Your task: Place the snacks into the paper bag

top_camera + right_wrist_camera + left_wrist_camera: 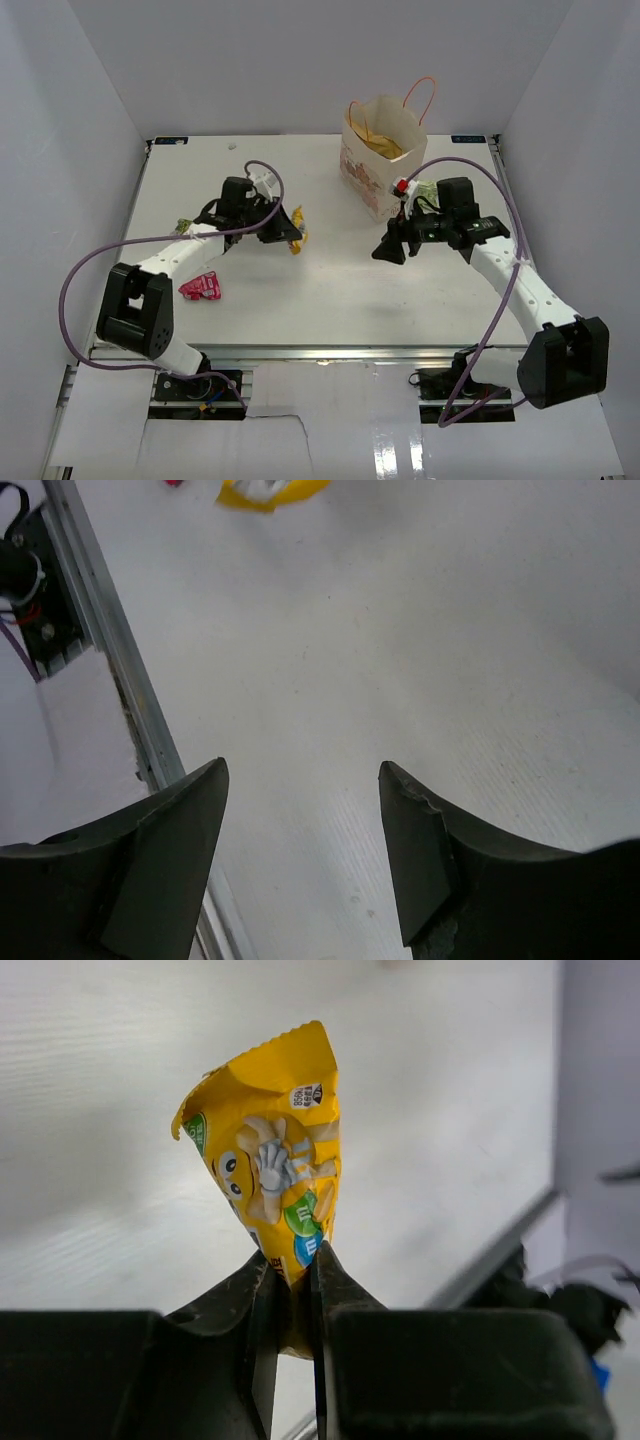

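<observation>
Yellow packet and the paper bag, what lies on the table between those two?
Nothing: in the top view only bare white table runs from the yellow packet, pinched in the left hand, to the paper bag.

We see the yellow packet (275, 1180) as glossy, crinkled film with a serrated top edge. The left gripper (290, 1260) is matt black plastic, faintly scuffed, and so is the right gripper (303, 770), which is chipped at one tip. The worktop (400, 630) looks matt white with a fine ribbed grain. Its edge rail (110, 640) is dull bare metal. The bag (375, 165) is matt, creased cream paper. The pink packet (201, 287) seems shiny, though it is small in our view.
</observation>
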{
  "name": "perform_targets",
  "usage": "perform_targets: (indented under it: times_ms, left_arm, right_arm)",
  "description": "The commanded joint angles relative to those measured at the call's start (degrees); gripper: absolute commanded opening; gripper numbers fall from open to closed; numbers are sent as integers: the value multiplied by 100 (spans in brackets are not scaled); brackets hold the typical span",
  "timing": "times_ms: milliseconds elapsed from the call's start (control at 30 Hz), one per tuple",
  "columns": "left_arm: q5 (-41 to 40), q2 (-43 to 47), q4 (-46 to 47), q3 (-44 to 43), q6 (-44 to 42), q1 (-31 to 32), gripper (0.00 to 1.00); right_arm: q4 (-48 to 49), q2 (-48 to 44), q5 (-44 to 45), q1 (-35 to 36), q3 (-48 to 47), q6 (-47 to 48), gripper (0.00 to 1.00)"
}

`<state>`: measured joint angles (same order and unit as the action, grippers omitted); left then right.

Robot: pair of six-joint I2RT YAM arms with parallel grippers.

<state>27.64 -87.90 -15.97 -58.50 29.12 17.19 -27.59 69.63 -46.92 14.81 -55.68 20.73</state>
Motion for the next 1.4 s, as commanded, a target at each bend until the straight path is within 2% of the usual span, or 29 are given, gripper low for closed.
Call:
perform_targets:
  times_ms: [0,100,233,333,633,833,867,933,967,1067,1167,1300,1367]
  left_arm:
    - [1797,106,1666,496,409,555,20]
    - [1912,10,2202,559,699,1003,20]
    - [1807,-78,2353,410,840,1409,20]
    - [1754,-70,2353,331,902,1568,20]
    - [1692,-78,2353,339,955,1735,22]
    - [1684,-114,2353,190,972,1735,25]
    - [1675,-114,2353,164,981,1735,26]
    - [1666,-96,2353,137,999,1735,31]
    - [1666,-105,2353,128,1016,1735,35]
    - [1666,-70,2344,119,1016,1735,43]
    - [1727,44,2326,111,911,1735,55]
    - [1710,316,1958,50,543,1726,64]
    - [1448,589,1547,5,244,1726,66]
  right_arm:
    - [1008,287,1103,373,-355,-2581,67]
    - [1344,647,1720,523,-548,-4053,68]
    - [1502,1070,1616,663,-769,-5005,71]
    - [1590,1264,1510,769,-708,-5411,72]
    - [1907,1449,1369,1103,-611,-5852,70]
    - [1951,1422,1352,1147,-312,-5923,52]
    - [1994,1405,1300,1156,-251,-5958,46]
    - [2065,1396,1220,1147,-241,-5958,40]
    - [2074,1396,1159,1147,-276,-5914,32]
    - [2118,1387,1036,1147,-364,-5765,19]
    - [2135,1343,843,1069,-531,-5493,8]
    - [2109,1273,246,805,-873,-4712,8]
    - [1908,1255,-175,534,-1312,-3895,8]
